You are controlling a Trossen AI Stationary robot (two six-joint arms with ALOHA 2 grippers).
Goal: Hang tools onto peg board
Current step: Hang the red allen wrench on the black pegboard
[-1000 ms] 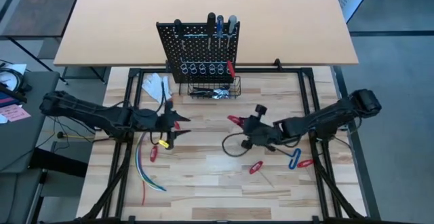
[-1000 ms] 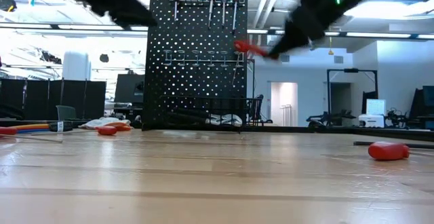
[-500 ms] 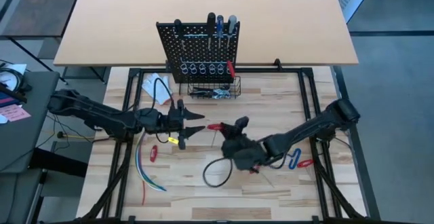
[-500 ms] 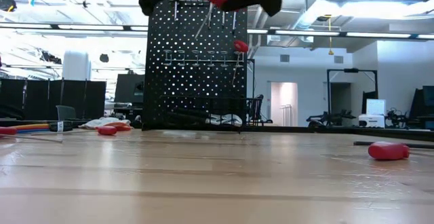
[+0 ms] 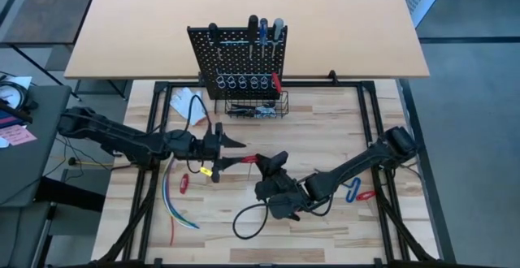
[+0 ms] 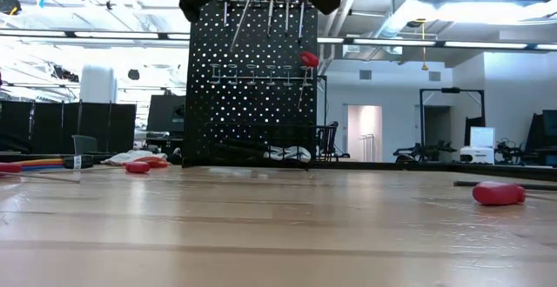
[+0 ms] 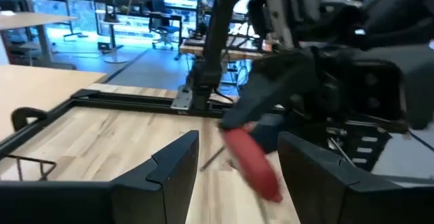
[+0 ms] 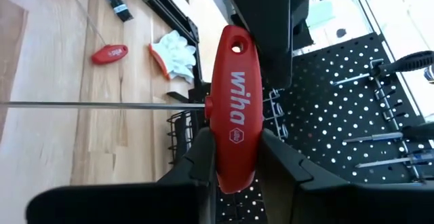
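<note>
The right gripper [image 8: 234, 157] clamps a red T-handled hex key [image 8: 235, 108] above mid-table, facing the left gripper [image 5: 230, 149], whose 2 fingers are spread apart. The peg board [image 5: 236, 53] stands behind them, several tools [image 5: 265, 31] already hanging on it.

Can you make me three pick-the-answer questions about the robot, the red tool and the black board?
1. Where does the peg board stand? A on the floor; B at the table's far edge; C in a gripper.
2. What colour is the T-handle held by the right gripper? A red; B green; C yellow.
3. How are the left gripper's fingers? A shut on a glove; B open, holding nothing; C shut on wires.

Answers: 1 B, the high view shows it upright there. 2 A, the right wrist view shows a red handle. 3 B, the left wrist view shows a wide gap.
</note>
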